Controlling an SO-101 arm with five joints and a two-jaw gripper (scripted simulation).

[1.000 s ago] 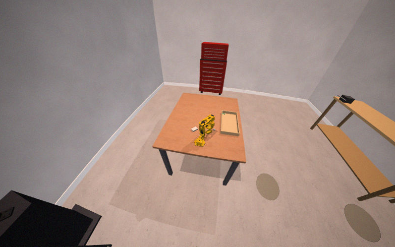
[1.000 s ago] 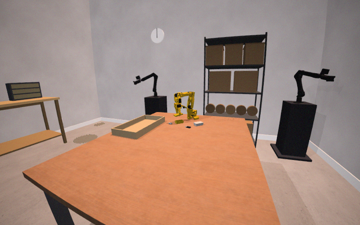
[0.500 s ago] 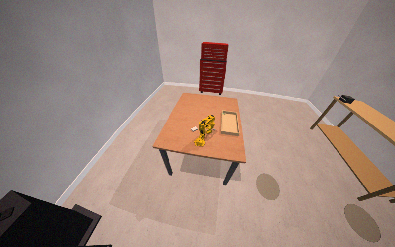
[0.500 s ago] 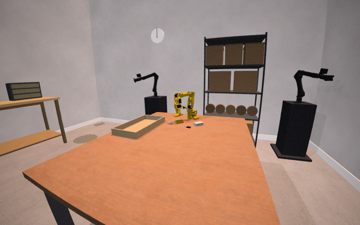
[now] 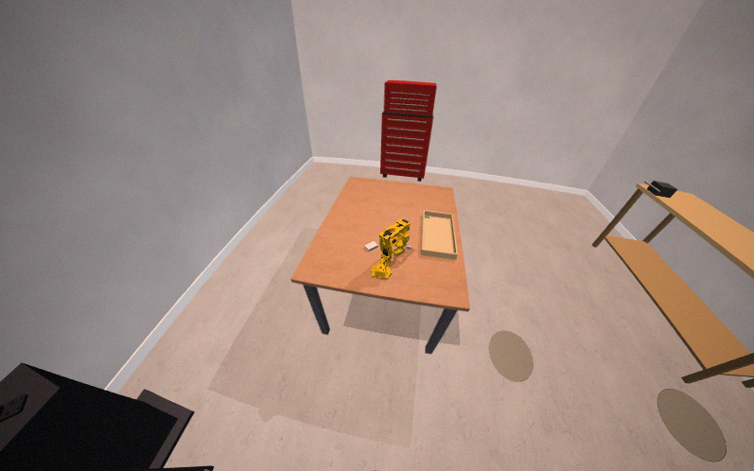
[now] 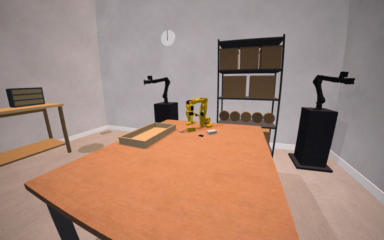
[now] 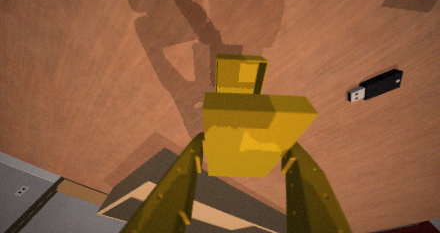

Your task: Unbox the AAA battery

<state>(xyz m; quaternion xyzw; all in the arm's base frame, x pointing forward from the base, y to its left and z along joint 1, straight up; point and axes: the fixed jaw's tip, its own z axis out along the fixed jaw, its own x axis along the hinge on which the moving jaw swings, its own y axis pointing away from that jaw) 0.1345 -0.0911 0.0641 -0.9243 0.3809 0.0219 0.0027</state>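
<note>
My gripper (image 7: 247,157) is shut on the yellow lid (image 7: 255,135) and holds it above the table. Right below it, the yellow box base (image 7: 240,74) stands on the table top; it also shows in the exterior view (image 6: 191,129), under the arm (image 6: 196,111). The AAA battery is not visible in any view. The tray (image 6: 147,135) (image 5: 439,234) is a shallow tan box on the table beside the arm, and it looks empty.
A black USB stick (image 7: 376,85) lies on the table right of the yellow base. A small white box (image 6: 211,131) sits near the arm's foot. A tiny grey item (image 6: 181,131) lies between the tray and the yellow base.
</note>
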